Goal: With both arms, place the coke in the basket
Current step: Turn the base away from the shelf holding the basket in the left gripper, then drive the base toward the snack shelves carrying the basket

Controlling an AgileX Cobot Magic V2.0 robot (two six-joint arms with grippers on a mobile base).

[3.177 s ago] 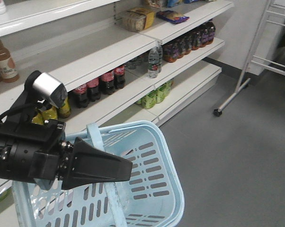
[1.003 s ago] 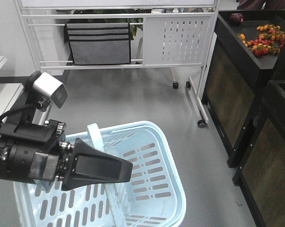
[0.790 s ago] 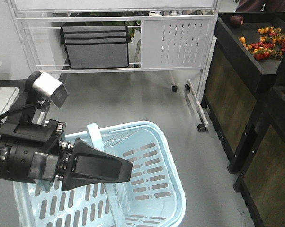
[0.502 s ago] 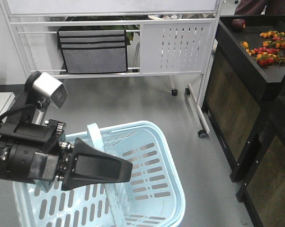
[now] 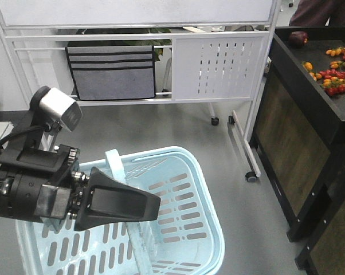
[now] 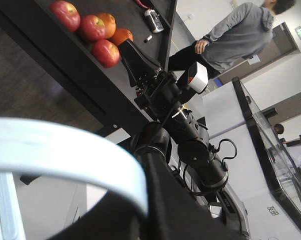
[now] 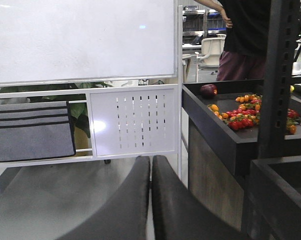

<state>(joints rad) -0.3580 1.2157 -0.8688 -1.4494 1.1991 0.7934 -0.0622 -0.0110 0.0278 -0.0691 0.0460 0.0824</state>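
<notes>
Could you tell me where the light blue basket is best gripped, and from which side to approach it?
Grip the swing handle near its middle, coming from above and across the bar. It is the one slim strip on the basket, and it crosses over the opening, so narrow jaws can close around it. The left gripper appears to be closed on it in just this way.

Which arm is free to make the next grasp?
The right arm. The right gripper is shut and empty, while the left gripper is clamped on the handle of the basket.
</notes>
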